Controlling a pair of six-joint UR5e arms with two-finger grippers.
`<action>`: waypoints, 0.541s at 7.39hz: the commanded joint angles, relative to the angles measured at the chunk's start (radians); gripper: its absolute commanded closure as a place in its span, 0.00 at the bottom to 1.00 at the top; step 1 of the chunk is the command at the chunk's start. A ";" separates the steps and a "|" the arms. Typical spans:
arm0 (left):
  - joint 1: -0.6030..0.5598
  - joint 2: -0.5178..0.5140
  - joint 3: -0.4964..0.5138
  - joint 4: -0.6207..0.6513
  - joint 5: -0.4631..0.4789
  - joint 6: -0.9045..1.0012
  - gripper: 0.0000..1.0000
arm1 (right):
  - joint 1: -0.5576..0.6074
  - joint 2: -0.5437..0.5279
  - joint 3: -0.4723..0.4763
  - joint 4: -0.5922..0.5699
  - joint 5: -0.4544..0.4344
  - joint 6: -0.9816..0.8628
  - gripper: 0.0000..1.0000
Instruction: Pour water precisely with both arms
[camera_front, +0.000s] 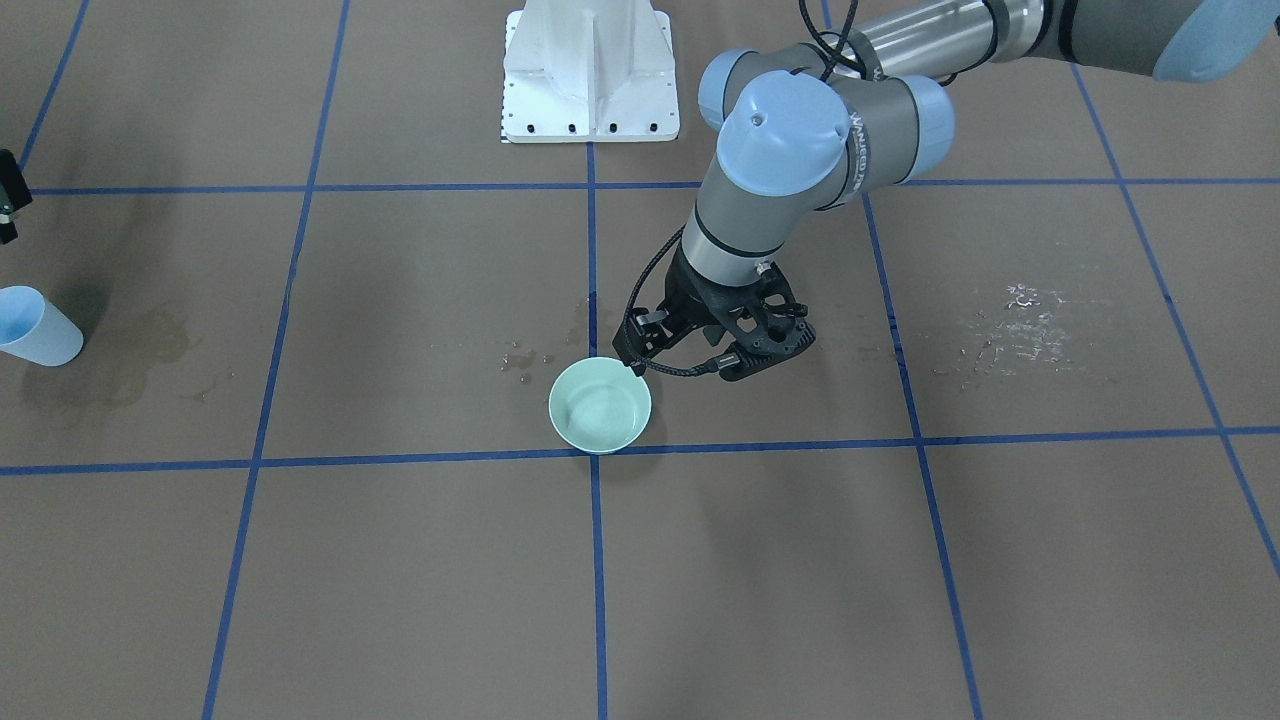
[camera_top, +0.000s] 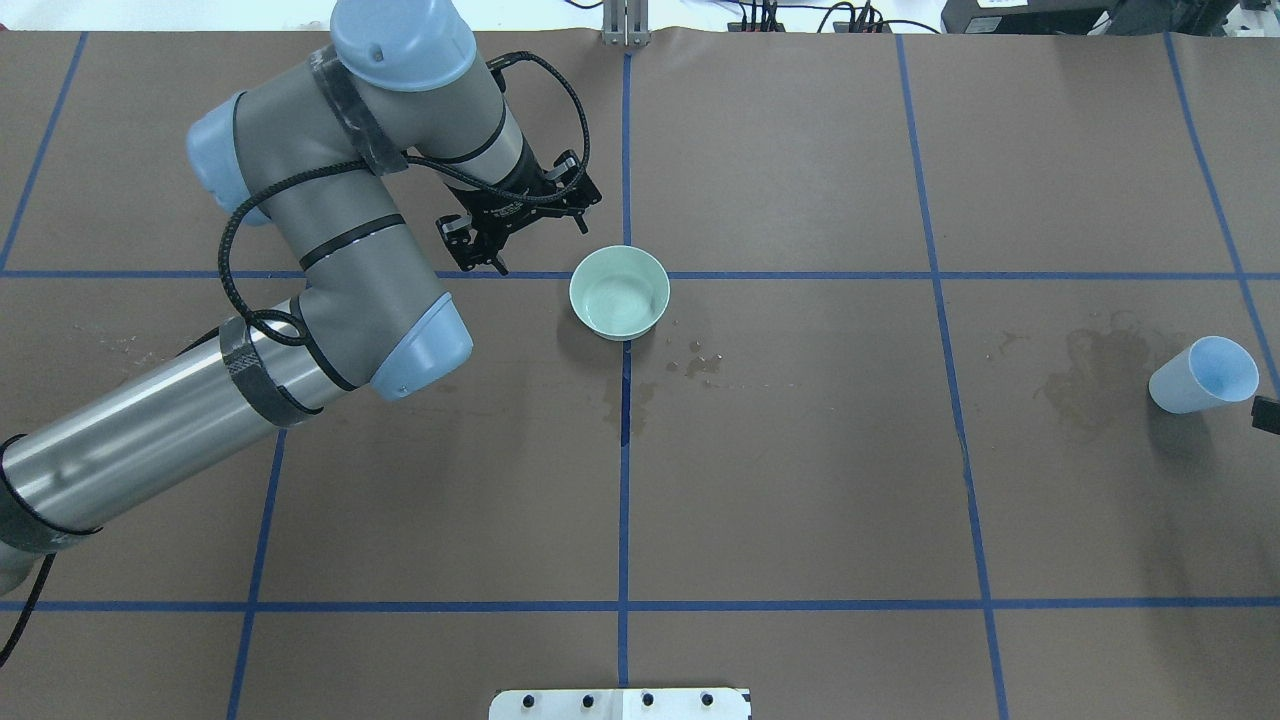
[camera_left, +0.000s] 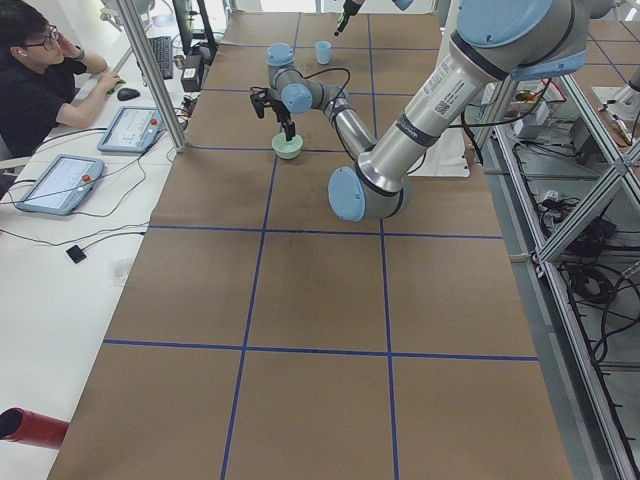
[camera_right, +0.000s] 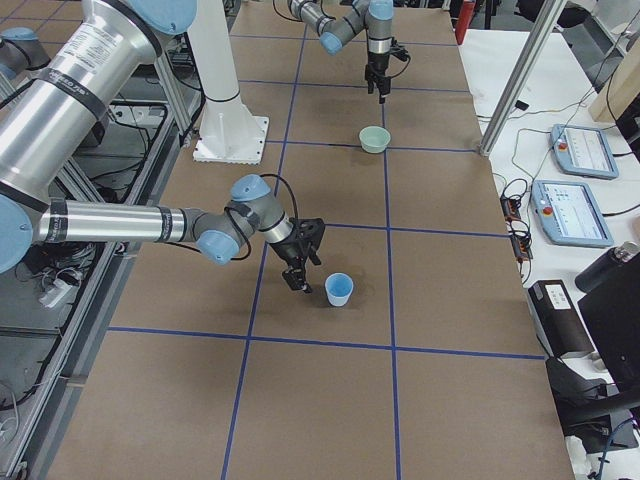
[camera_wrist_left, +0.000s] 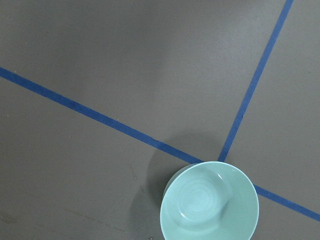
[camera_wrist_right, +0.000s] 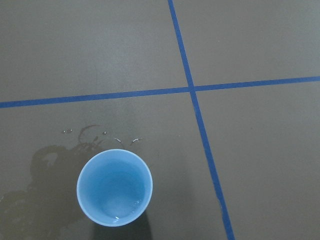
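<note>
Brushed-metal left arm (camera_top: 150, 440), glossy bowl (camera_top: 648, 283)

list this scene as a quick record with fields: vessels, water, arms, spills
pale green round glossy bowl: upright, at a crossing of blue tape lines
light blue tapered cup: upright, far out on the robot's right
water: a small amount in the cup's bottom; bowl contents unclear
left arm fingers: open, empty, beside the bowl
right arm fingers: near the cup, not around it; open
spills: dark damp stains by the cup, droplets near the bowl
</note>
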 joint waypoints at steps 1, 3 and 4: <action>0.003 0.012 -0.003 0.001 0.000 0.001 0.00 | -0.175 -0.007 -0.013 0.007 -0.178 0.146 0.00; 0.012 0.020 -0.003 0.001 0.031 0.001 0.00 | -0.292 0.013 -0.086 0.007 -0.356 0.231 0.00; 0.016 0.024 -0.003 0.001 0.032 0.001 0.00 | -0.323 0.016 -0.094 0.007 -0.401 0.258 0.00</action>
